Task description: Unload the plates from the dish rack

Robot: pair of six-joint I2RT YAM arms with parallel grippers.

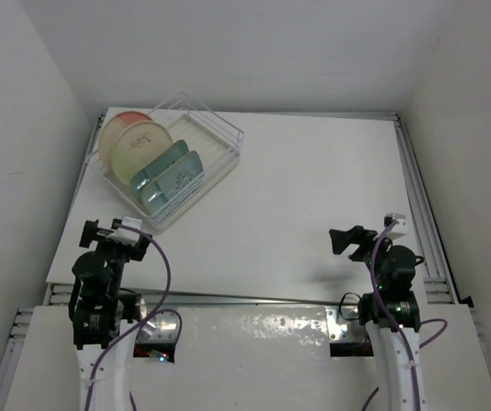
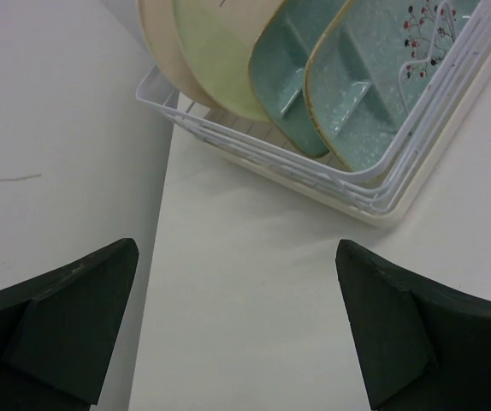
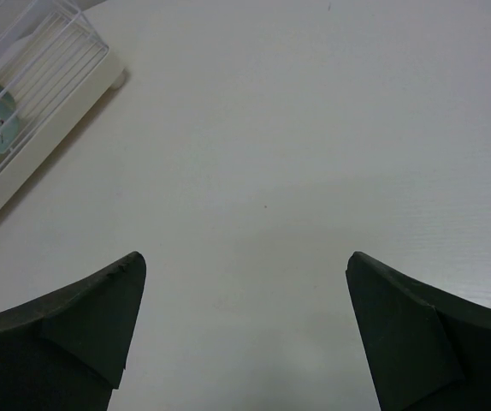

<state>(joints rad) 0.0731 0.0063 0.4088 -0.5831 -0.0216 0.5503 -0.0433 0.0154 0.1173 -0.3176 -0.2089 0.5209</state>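
Note:
The clear dish rack (image 1: 221, 138) stands at the table's far left. Two round cream plates (image 1: 141, 145) stand on edge in its left part, the rear one showing a salmon-pink segment (image 1: 126, 118). Two pale teal divided plates (image 1: 174, 178) stand on edge in front of them. My left gripper (image 1: 100, 231) is open and empty, just short of the rack's near corner. In the left wrist view, the gripper (image 2: 235, 248) faces the rack rim (image 2: 254, 154), the cream plates (image 2: 211, 51) and the teal plates (image 2: 374, 94). My right gripper (image 1: 346, 240) is open and empty, far right of the rack. In the right wrist view, the gripper (image 3: 245, 257) hangs over bare table; the rack corner (image 3: 57, 77) shows top left.
The white table (image 1: 314, 188) has its left edge (image 2: 156, 282) just beside my left gripper, with a white wall (image 1: 23, 154) beyond it. Metal rails (image 1: 421, 197) run along the table's right side, next to the right wall.

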